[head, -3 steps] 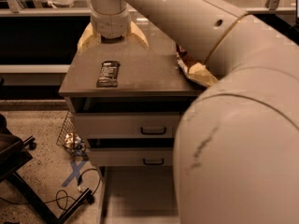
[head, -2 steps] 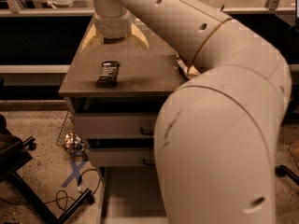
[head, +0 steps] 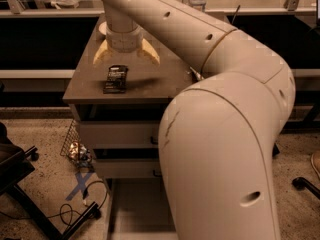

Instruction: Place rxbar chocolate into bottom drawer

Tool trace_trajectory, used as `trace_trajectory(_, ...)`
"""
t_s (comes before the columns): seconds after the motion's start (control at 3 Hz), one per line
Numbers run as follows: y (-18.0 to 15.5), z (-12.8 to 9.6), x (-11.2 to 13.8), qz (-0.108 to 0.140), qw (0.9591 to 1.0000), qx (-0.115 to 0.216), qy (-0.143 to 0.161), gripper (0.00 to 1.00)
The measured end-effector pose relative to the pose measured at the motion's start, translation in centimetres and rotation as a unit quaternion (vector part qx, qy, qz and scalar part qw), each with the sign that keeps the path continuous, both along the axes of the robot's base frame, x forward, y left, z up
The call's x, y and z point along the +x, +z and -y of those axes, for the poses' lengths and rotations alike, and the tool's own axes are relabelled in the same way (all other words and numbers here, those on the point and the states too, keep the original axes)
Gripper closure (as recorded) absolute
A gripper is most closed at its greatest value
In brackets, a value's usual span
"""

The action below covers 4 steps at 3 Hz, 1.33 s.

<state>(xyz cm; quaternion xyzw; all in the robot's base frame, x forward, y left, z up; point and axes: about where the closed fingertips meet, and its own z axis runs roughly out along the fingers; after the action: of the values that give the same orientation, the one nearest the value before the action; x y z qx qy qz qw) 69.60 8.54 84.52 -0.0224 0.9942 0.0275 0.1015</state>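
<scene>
You've grasped nothing yet: the small black-wrapped rxbar chocolate [head: 116,78] lies front-left on the grey-brown three-drawer cabinet [head: 155,84]. The tan two-finger gripper [head: 126,60] hangs over the cabinet's back, fingers spread, empty. Its wide grey bottom drawer [head: 135,209] stands pulled out.

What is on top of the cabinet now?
The rxbar chocolate lies flat near the left front. The gripper hangs open behind it. The arm covers the right of the cabinet top.

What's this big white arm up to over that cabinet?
A robot arm reaches over the cabinet. Its gripper hangs above the top with fingers spread, holding nothing. The rxbar chocolate lies flat on the top just in front of it, not yet picked up. The bottom drawer stands pulled out below.
</scene>
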Motion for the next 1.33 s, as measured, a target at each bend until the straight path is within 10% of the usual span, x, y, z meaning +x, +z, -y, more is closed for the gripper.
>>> trace_trajectory(0.33, -2.3, -1.7, -1.9, -0.030, 0.9991, 0.015, 0.025, 0.00)
trace_trajectory(1.33, -4.9, -6.3, -4.6, -0.070, 0.9937, 0.006, 0.087, 0.61)
